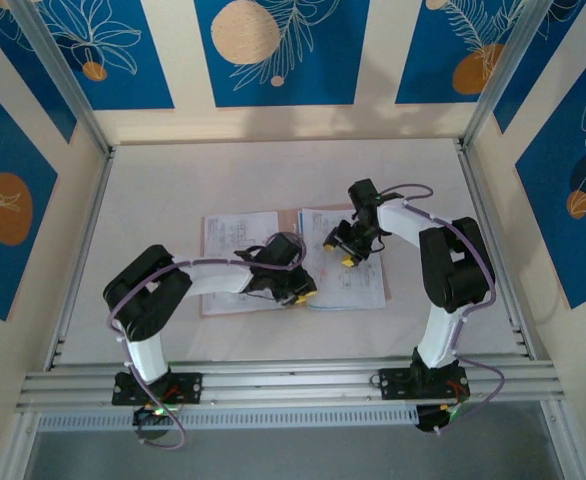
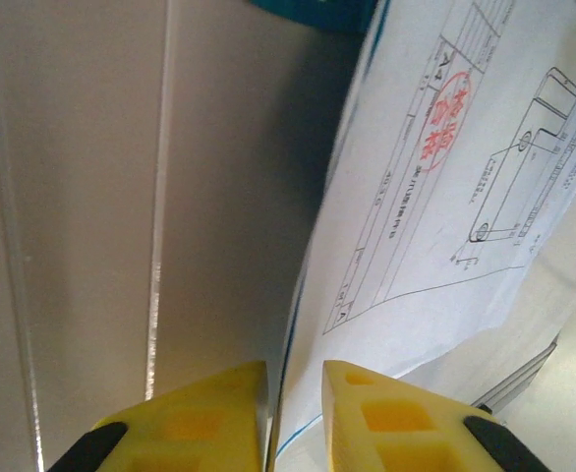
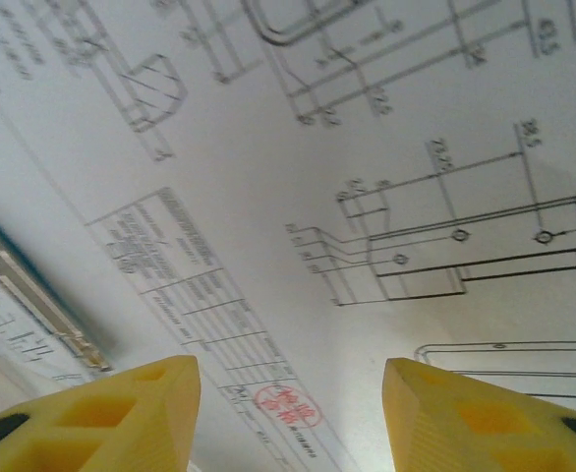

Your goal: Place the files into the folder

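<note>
On the tabletop [image 1: 173,190], the folder [image 1: 223,303] lies open beneath me with the files [image 1: 358,285] on it; closing it remains, I judge. My left end effector [image 2: 295,383] nearly pinches the files' edge, grip unclear. My right end effector [image 3: 290,379] stands open.

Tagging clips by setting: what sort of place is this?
Probably a lab robot test cell: silver aluminium frame rails boxing it in, blue wall panels printed with orange circles, and black-and-white robot arms bolted at the near edge.
</note>
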Tool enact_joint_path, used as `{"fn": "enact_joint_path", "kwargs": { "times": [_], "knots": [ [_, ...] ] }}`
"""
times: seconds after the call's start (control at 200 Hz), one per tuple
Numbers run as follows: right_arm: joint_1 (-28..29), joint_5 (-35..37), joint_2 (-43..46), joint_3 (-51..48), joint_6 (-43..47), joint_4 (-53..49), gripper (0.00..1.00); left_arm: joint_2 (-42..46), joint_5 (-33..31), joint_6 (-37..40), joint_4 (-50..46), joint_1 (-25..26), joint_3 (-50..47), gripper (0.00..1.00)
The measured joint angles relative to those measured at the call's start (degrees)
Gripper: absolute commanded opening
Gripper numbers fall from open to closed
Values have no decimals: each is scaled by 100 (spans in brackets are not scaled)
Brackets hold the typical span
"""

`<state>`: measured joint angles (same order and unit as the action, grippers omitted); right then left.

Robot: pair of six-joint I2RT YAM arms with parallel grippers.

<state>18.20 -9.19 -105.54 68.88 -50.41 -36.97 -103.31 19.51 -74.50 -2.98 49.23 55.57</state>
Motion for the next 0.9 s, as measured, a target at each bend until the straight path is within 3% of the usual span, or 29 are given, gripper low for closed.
{"fn": "enact_joint_path", "kwargs": {
  "times": [0.4, 0.72, 0.9],
  "knots": [
    [35, 24, -315, 581, -76, -17, 53, -190, 42, -2, 39, 0, 52, 21],
    [116, 83, -916, 925, -168, -81, 52, -195, 46, -15, 55, 0, 76, 33],
    [197, 76, -981, 979, -122, -83, 52, -195, 46, 0, 42, 0, 116, 33]
  ]
}}
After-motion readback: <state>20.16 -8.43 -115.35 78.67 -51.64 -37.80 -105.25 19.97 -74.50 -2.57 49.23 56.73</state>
